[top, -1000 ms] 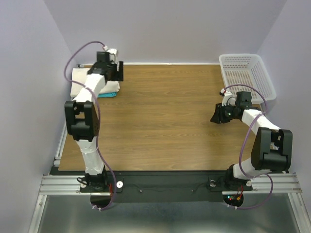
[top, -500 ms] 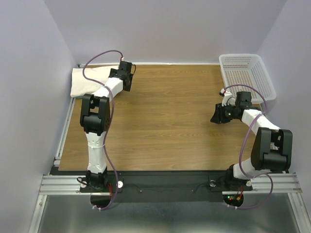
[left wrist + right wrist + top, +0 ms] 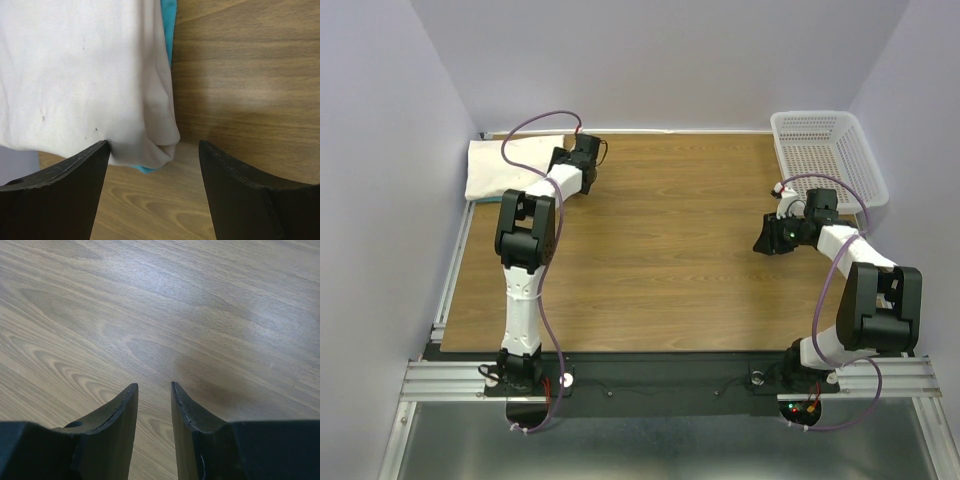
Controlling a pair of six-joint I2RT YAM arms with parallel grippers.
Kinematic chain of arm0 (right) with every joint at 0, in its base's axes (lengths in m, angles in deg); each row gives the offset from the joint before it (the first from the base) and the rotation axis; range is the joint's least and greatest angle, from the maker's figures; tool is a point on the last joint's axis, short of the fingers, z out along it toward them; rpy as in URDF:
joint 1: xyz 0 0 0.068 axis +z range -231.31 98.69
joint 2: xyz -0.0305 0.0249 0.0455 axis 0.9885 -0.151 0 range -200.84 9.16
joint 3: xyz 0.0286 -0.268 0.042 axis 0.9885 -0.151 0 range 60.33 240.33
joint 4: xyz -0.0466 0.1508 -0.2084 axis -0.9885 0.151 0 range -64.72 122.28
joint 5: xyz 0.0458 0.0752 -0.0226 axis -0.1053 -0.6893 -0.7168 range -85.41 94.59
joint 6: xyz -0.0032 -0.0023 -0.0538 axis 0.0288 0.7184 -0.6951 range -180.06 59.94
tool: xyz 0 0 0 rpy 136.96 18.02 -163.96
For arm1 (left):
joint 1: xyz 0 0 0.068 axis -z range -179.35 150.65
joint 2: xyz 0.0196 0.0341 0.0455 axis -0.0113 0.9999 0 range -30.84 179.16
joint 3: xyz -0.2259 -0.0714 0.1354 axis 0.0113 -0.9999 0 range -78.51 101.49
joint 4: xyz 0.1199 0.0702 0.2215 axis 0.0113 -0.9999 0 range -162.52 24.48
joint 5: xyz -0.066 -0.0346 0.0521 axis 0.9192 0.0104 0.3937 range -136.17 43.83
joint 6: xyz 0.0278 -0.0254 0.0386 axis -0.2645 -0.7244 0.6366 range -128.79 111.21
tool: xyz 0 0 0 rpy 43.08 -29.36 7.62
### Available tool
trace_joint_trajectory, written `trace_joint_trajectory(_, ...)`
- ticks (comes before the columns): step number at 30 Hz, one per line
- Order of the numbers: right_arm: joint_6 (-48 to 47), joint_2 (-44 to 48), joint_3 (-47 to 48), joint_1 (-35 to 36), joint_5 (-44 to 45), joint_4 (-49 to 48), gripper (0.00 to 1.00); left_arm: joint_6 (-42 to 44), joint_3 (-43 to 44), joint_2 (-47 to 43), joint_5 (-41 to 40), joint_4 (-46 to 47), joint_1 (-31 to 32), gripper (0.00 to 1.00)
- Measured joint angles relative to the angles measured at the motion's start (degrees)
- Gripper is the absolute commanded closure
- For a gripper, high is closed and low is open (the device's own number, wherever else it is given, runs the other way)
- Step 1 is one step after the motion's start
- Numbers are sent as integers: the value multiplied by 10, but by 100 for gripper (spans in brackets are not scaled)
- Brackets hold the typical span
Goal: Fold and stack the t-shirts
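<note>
The t-shirts lie stacked at the table's far left corner. The cream-white one (image 3: 498, 165) is on top, folded. In the left wrist view it (image 3: 75, 75) fills the upper left, and only a strip of the turquoise shirt (image 3: 168, 20) shows under its edge. My left gripper (image 3: 578, 160) hovers just right of the stack, open, with bare wood between its fingers; the stack's near corner lies just beyond its fingertips (image 3: 152, 145). Over bare wood at the right, my right gripper (image 3: 765, 240) has its jaws a little apart, holding nothing (image 3: 154, 385).
A white mesh basket (image 3: 815, 115) stands at the far right corner, behind the right arm. Purple walls close in the table on the left, back and right. The left arm's cable loops above the stack.
My left arm has come down and turned beside the stack; its gripper stays open. The right arm has not moved.
</note>
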Motion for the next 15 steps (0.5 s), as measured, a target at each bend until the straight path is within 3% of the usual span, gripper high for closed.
trace_joint_trajectory(5, 0, 0, 0, 0, 0, 0, 62, 5, 5, 5, -13, 1, 0, 32)
trace_joint_trajectory(10, 0, 0, 0, 0, 0, 0, 62, 12, 14, 6, -24, 6, 0, 60)
trace_joint_trajectory(15, 0, 0, 0, 0, 0, 0, 62, 16, 15, 6, -27, 6, 0, 74)
